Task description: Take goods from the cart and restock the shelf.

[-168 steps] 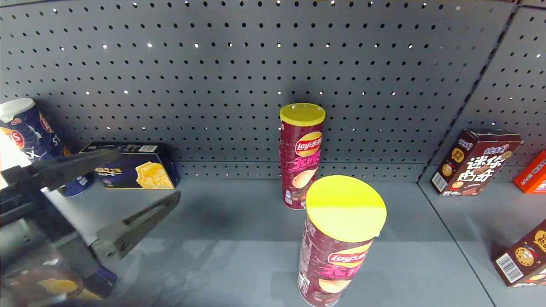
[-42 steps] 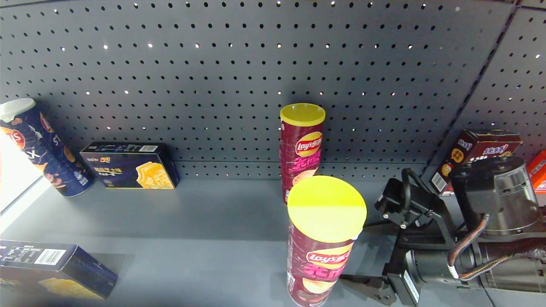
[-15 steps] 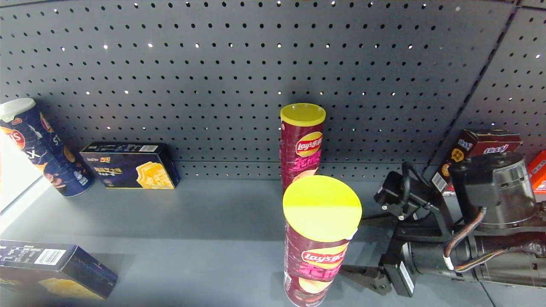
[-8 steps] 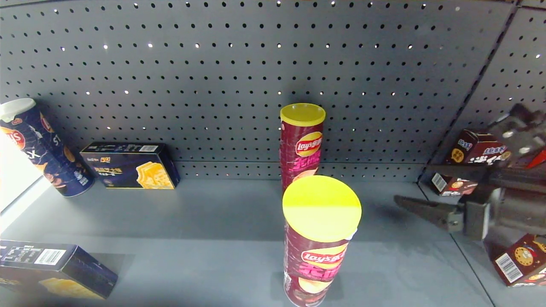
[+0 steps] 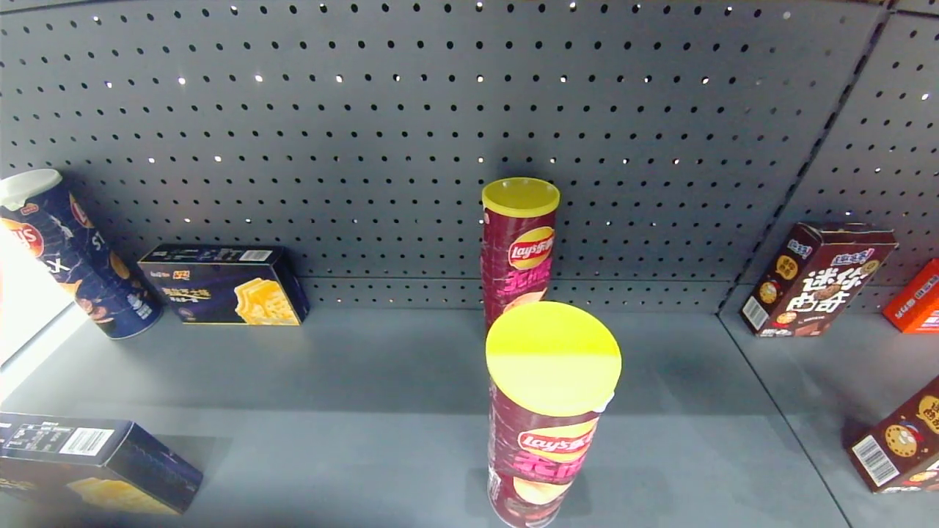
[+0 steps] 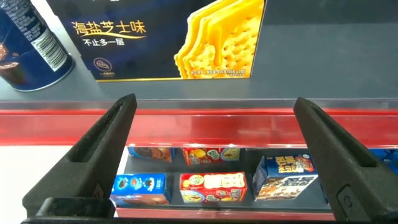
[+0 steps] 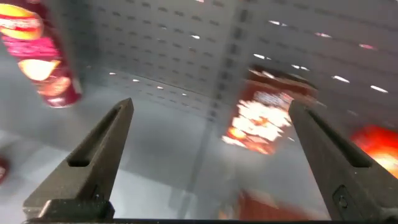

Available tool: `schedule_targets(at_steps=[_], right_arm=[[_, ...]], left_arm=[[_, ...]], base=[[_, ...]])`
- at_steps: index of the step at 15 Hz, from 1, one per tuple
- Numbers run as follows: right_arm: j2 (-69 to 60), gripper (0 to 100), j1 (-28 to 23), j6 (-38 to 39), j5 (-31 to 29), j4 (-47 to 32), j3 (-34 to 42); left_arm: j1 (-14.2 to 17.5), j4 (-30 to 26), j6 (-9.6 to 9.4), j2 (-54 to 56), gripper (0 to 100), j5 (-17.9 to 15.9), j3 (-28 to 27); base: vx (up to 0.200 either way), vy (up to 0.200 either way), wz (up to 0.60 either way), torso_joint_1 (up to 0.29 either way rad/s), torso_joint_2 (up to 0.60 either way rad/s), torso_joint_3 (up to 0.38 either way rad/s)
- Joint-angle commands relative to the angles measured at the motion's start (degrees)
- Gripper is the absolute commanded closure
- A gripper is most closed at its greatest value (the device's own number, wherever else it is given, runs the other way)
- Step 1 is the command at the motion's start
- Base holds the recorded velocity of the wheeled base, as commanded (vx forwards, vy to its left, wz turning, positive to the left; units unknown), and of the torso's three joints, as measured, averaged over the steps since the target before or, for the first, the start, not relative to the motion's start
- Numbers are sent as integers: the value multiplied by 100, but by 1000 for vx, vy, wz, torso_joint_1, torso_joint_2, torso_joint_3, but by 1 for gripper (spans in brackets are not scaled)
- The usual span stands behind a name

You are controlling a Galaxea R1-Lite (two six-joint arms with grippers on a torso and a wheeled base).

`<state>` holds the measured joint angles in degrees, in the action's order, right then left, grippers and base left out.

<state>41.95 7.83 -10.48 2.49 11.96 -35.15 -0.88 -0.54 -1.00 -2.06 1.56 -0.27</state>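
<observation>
Left wrist view: the left gripper (image 6: 214, 104) gapes wide, empty; beyond its tips lies a navy cracker box (image 6: 168, 37) with white lettering, past the red shelf lip (image 6: 199, 118). Equally wide and empty, the right gripper (image 7: 211, 107) has a maroon chip can (image 7: 46, 56) upright on the grey shelf (image 7: 155, 149) beyond one finger.

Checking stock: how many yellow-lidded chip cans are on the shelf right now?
2. The back can stands by the pegboard; the front can stands directly before it. Others may sit outside view.

Logo (image 5: 559, 442) on chip can (image 5: 544, 429) — barcode (image 5: 86, 441) on box (image 5: 99, 463).
</observation>
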Motion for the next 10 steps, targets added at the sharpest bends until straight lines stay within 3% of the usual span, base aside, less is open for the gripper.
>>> schedule_targets(at_steps=[1,4,7,10], right_arm=[[-1734,0,-695,29,-38,-80,1133],[-3325,0,-721,284,-47,-308,2653],[-4195,0,-765,714,-152,-721,3515],[-4195,0,-774,820,-170,-1249,3506]], left_arm=[[9,1,-6,-49,0,-7,0],[26,18,-41,-31,0,-33,18],[61,36,-76,144,0,-24,27],[61,36,-76,144,0,-15,27]], base=[[0,0,0,0,0,0],[0,0,0,0,0,0],[0,0,0,0,0,0],[0,0,0,0,0,0]])
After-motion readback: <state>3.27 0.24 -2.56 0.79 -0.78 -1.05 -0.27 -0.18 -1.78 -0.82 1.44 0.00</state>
